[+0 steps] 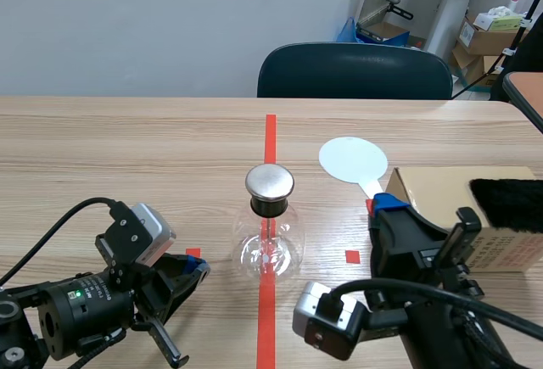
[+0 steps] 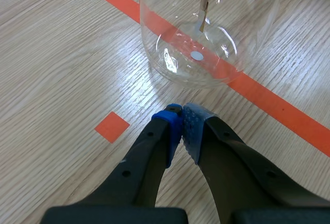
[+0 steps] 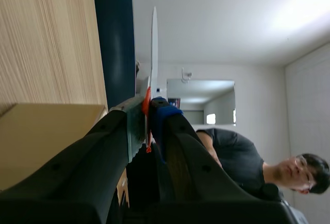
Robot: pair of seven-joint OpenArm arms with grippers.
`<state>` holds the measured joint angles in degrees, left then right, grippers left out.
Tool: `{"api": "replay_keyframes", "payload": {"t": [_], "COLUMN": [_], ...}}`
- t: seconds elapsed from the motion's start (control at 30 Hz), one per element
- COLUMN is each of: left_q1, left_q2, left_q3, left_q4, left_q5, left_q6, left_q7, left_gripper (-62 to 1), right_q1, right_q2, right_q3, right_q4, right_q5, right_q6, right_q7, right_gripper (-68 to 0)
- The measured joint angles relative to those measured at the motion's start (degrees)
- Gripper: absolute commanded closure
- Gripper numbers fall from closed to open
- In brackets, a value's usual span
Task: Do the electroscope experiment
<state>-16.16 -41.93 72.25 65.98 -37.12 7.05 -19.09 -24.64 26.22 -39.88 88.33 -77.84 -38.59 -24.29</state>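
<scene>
Flask: clear glass, silver cap. Disc: pale blue-white. Surface: light wood grain; box tan.

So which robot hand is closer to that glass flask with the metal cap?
Left. The left hand, shut, sits right beside the flask, at its base. The right hand is farther off, by the cardboard box, gripping a white disc paddle.

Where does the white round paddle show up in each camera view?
Scene view: white round paddle, right of the centre tape line, handle in the right gripper.
Left wrist view: not in it.
Right wrist view: the paddle edge-on, clamped in that gripper.
Shared landmark: the cardboard box beside the gripper.
</scene>
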Motion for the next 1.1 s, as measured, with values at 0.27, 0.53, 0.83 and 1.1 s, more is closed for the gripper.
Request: {"api": "replay_keyframes", "payload": {"t": [0.27,0.53,0.83,1.1], "left_q1": [0.0,0.0,0.0,0.0], "left_q2": [0.0,0.0,0.0,0.0], "left_q3": [0.0,0.0,0.0,0.0], "left_q4": [0.0,0.0,0.0,0.0], "left_q5": [0.0,0.0,0.0,0.0], "left_q6": [0.0,0.0,0.0,0.0], "left_q7": [0.0,0.0,0.0,0.0], "left_gripper": [-2.5,-2.6,-2.5,-2.5], "right_q1": [0.0,0.0,0.0,0.0], "right_q2": [-0.02,-0.02,-0.02,0.0], "right_q3": [0.0,0.0,0.0,0.0], "right_q4": [0.0,0.0,0.0,0.0], "right_q5": [0.07,0.09,0.09,0.04], "right_q6": [-0.04,-0.13,-0.13,-0.15], "right_q7": [-9.22,-12.33,-13.33,-8.22], "right_gripper": [-0.8,-0.8,-0.8,-0.8]}}
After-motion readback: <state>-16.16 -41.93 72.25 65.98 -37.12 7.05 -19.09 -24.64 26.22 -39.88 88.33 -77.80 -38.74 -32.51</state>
